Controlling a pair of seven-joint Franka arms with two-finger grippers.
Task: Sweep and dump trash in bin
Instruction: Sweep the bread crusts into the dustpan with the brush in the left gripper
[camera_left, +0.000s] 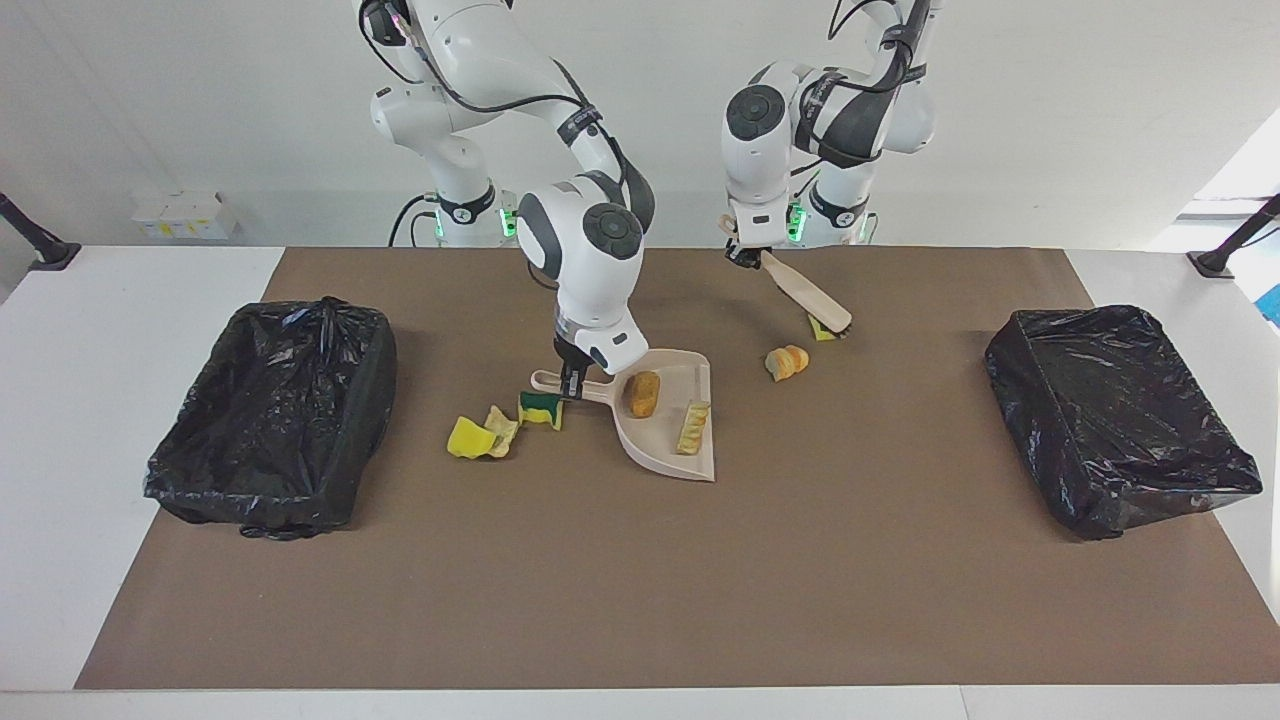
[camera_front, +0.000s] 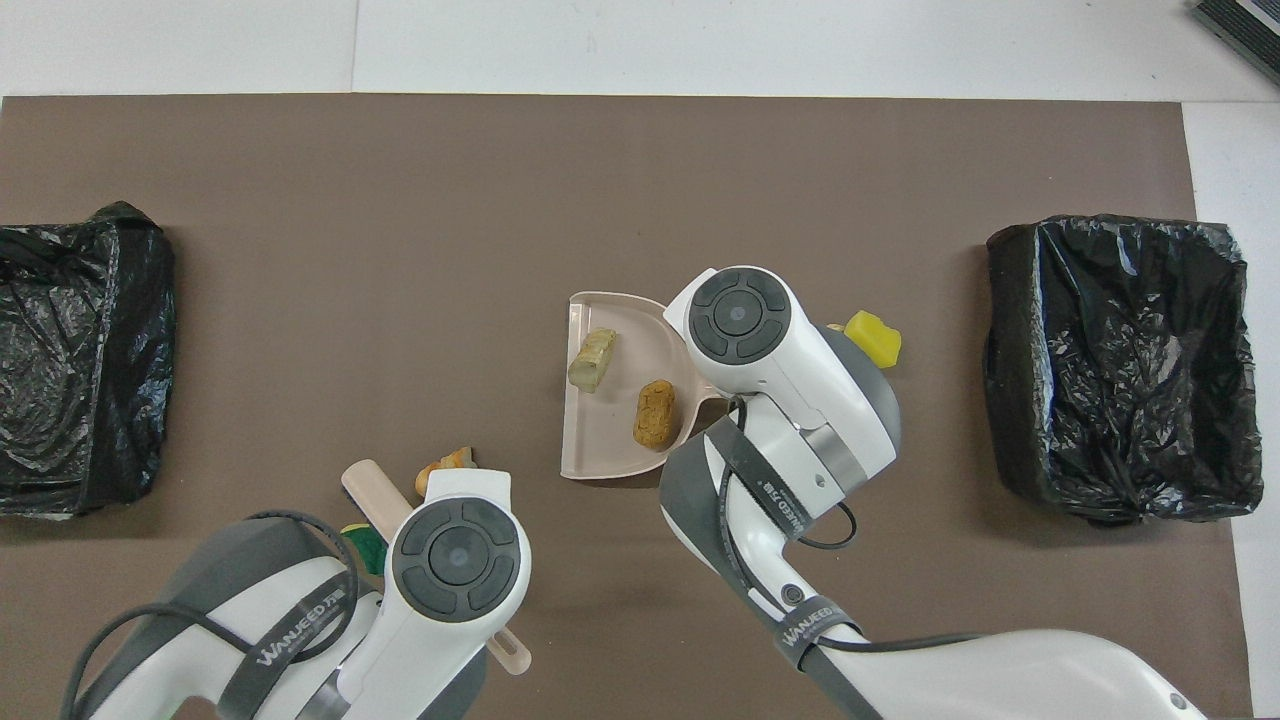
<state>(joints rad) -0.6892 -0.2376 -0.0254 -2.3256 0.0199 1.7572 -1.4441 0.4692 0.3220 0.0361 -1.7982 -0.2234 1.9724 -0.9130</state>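
Note:
My right gripper (camera_left: 570, 382) is shut on the handle of the beige dustpan (camera_left: 668, 440), which lies low on the brown mat (camera_left: 640, 580). In the pan are a brown roll (camera_left: 642, 393) and a green-yellow scrap (camera_left: 692, 428); both also show in the overhead view, the roll (camera_front: 655, 412) and the scrap (camera_front: 592, 358). My left gripper (camera_left: 748, 257) is shut on the beige brush (camera_left: 800, 290). Its head sits at a green sponge piece (camera_left: 818, 332) and covers most of it. A bread roll (camera_left: 787, 361) lies between brush and pan. A green-yellow sponge (camera_left: 540, 409) and yellow scraps (camera_left: 467, 437) lie beside the handle.
A bin lined with a black bag (camera_left: 270, 415) stands at the right arm's end of the table. A second one (camera_left: 1115, 415) stands at the left arm's end. The mat's part farthest from the robots is bare.

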